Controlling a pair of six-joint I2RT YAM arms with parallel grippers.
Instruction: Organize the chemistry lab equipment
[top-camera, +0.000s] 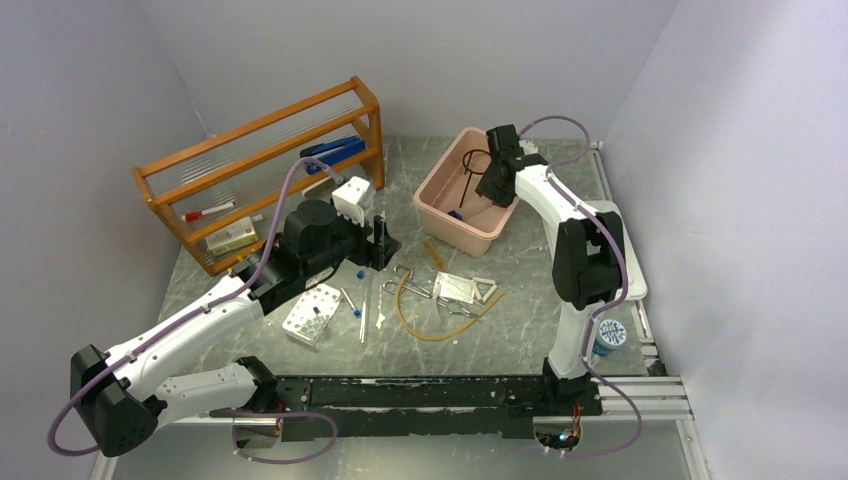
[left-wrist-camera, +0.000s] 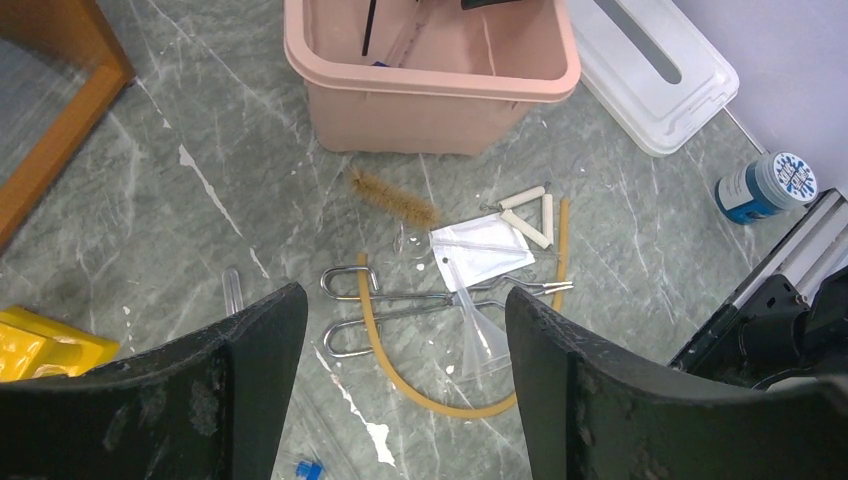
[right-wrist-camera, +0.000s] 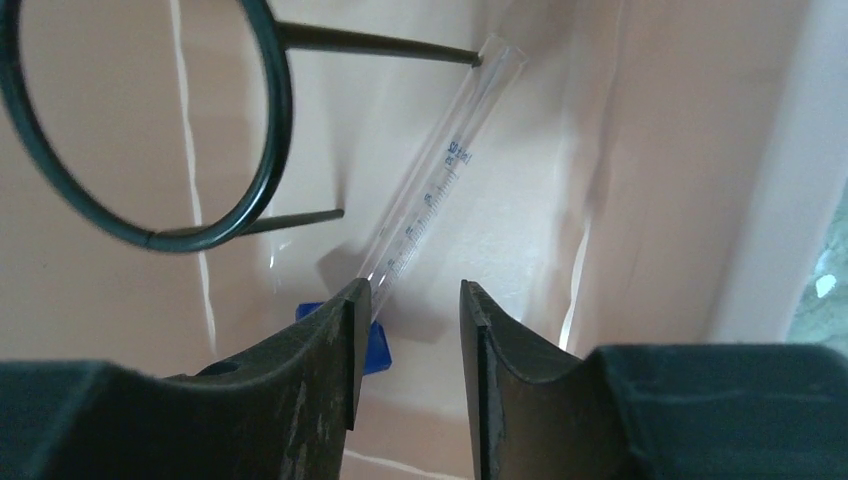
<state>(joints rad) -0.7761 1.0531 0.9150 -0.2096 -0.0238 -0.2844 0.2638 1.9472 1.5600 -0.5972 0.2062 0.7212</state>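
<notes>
Tabletop (top-camera: 520, 345): your tongs (left-wrist-camera: 430, 297), amber tube (left-wrist-camera: 564, 240), mesh square (left-wrist-camera: 480, 255) wait, centre frame.
Pink tub (left-wrist-camera: 430, 110): ring tripod (right-wrist-camera: 278, 110), graduated tube (right-wrist-camera: 440, 170) inside.
Left gripper (left-wrist-camera: 405, 300), right gripper (right-wrist-camera: 412, 290): parted, empty.

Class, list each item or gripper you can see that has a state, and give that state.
pink bin: upright, holding items
ring tripod: resting inside the bin
graduated tube: leaning inside the bin
amber tube: curved, loose on the table
tongs: lying flat on the table
left gripper: fingers open, empty
right gripper: fingers open, empty
</notes>
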